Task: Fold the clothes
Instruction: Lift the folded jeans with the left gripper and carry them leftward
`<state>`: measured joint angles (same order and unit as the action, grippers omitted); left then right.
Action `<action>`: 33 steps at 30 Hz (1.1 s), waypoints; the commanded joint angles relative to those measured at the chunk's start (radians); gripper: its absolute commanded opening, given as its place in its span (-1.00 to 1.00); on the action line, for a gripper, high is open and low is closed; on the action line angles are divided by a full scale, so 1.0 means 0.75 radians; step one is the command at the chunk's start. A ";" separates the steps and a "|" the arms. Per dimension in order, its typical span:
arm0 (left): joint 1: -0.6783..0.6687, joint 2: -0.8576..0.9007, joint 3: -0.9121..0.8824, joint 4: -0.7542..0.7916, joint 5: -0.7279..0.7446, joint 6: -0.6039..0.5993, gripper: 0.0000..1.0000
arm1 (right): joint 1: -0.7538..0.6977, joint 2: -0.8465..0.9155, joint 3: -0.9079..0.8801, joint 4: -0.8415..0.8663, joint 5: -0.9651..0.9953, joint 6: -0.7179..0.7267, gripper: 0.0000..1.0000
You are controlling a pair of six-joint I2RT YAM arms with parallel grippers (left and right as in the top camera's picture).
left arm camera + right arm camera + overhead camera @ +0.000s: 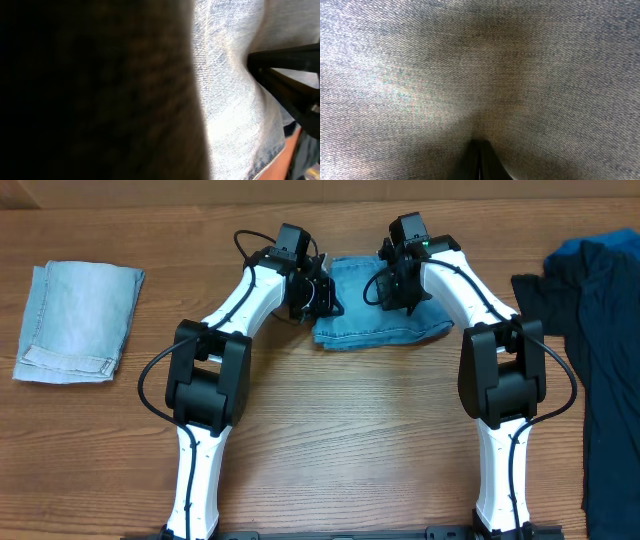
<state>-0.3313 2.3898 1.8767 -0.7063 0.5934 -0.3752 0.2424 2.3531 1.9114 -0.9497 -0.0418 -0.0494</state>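
Jeans (480,60) fill your lenses: left gripper (318,298) clamps their left edge, right gripper (400,292) pinches their right half, long axis spanning both.

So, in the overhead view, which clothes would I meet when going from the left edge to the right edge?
folded pale denim → blue jeans → dark garments

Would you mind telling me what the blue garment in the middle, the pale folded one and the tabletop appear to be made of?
The blue garment: denim, matte; diagonal twill weave shows in the wrist views. The pale folded one: probably washed denim, with a stitched hem. The tabletop: wood or wood-look laminate, by its grain.
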 commanded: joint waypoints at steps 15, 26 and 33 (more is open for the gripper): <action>0.042 -0.136 0.211 0.001 -0.356 -0.283 -0.93 | -0.168 -0.034 0.952 -0.726 -0.041 0.222 -0.92; 0.244 -0.354 0.211 -0.026 -0.521 -0.278 -0.92 | -0.356 -0.034 0.951 -0.871 -0.041 0.241 -0.92; 0.463 -0.420 0.211 -0.101 -0.526 -0.217 -0.92 | -0.358 -0.033 0.951 -0.906 -0.041 0.241 -0.78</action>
<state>-0.0490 2.1662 1.9957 -0.7914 0.2230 -0.5697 -0.0223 2.3535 2.6076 -1.6268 -0.0711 0.1299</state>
